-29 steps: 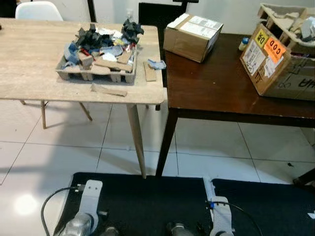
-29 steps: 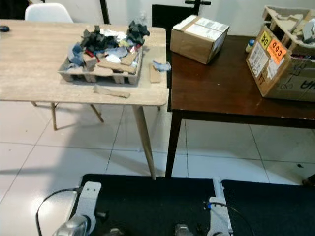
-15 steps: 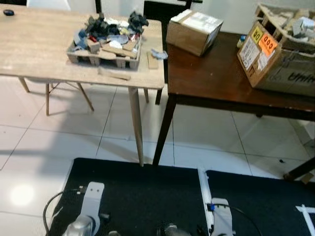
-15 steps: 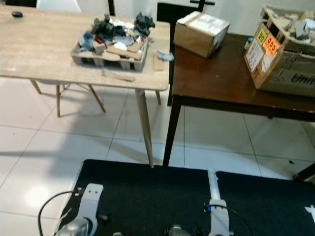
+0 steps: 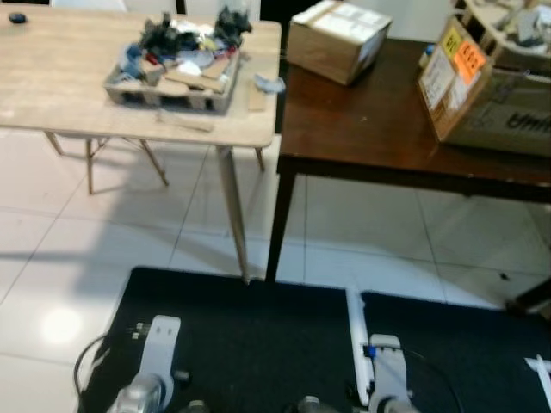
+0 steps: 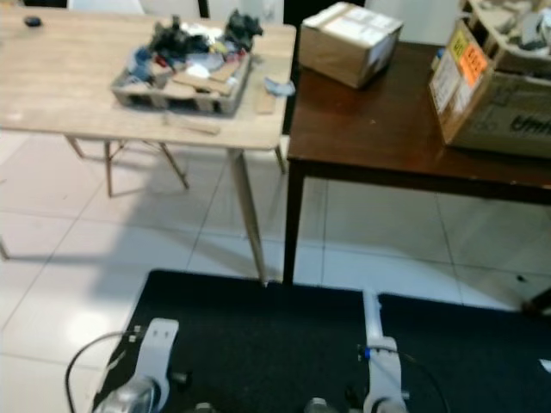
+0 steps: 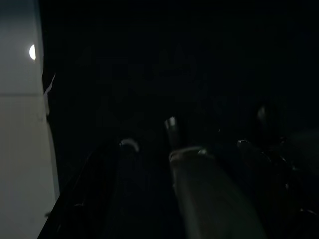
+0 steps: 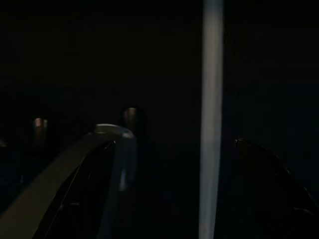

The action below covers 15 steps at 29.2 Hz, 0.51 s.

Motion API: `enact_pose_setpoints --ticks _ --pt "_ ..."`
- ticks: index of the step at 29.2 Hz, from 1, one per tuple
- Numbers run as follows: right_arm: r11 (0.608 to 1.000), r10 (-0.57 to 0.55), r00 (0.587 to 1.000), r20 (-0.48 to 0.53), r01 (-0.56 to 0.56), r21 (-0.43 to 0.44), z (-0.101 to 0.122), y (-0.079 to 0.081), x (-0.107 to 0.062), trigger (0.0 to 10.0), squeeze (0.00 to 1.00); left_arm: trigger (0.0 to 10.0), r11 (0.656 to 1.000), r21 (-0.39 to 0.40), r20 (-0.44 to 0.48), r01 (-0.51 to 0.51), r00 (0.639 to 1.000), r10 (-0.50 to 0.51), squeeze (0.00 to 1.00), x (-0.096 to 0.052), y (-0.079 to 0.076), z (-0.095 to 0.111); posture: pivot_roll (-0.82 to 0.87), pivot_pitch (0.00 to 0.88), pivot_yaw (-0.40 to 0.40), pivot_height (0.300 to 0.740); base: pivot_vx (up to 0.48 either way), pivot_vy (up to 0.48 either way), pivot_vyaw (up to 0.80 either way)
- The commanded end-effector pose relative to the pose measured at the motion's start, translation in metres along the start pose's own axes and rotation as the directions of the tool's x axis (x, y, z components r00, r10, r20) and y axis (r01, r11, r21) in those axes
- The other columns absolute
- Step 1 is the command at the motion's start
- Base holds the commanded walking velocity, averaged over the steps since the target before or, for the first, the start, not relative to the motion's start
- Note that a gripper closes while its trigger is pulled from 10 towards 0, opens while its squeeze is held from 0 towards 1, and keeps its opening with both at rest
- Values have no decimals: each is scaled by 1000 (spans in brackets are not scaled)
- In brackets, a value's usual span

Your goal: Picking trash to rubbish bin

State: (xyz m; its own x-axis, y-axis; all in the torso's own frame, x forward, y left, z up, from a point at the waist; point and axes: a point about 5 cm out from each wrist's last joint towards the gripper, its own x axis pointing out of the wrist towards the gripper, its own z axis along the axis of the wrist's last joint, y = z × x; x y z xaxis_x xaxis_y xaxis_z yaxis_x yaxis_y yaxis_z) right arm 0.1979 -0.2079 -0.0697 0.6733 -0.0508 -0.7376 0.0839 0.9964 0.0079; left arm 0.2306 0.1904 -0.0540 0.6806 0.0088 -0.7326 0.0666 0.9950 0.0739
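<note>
Trash-filled tray point(image 5: 172, 69) sits on the light bench point(image 5: 60, 86), left of the dark bench point(image 5: 387, 120). Both arms hang low; either end effector's grip can't be told.

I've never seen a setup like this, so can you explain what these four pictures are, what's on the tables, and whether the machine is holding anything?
This is a walking humanoid robot. The two bright pictures come from its head camera, looking down. The two dark ones come from wrist cameras on its hanging arms; nothing held can be made out there. Ahead, a light wooden table carries a tray of trash with loose scraps beside it. The dark table carries a closed cardboard box and an open box. A black mat lies below.
</note>
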Motion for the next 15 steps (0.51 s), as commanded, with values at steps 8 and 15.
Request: enact_pose_setpoints --ticks 8,15 --pt "1000 9 1000 -23 -8 22 -8 6 -1 10000 0 10000 1000 -17 11 -6 1000 6 0 -2 5 -5 27 156 -34 740 0 0 0" --pt "997 -17 999 35 15 71 -1 6 0 10000 0 10000 1000 -20 49 -21 999 22 0 -1 9 2 37 97 -21 740 0 0 0"
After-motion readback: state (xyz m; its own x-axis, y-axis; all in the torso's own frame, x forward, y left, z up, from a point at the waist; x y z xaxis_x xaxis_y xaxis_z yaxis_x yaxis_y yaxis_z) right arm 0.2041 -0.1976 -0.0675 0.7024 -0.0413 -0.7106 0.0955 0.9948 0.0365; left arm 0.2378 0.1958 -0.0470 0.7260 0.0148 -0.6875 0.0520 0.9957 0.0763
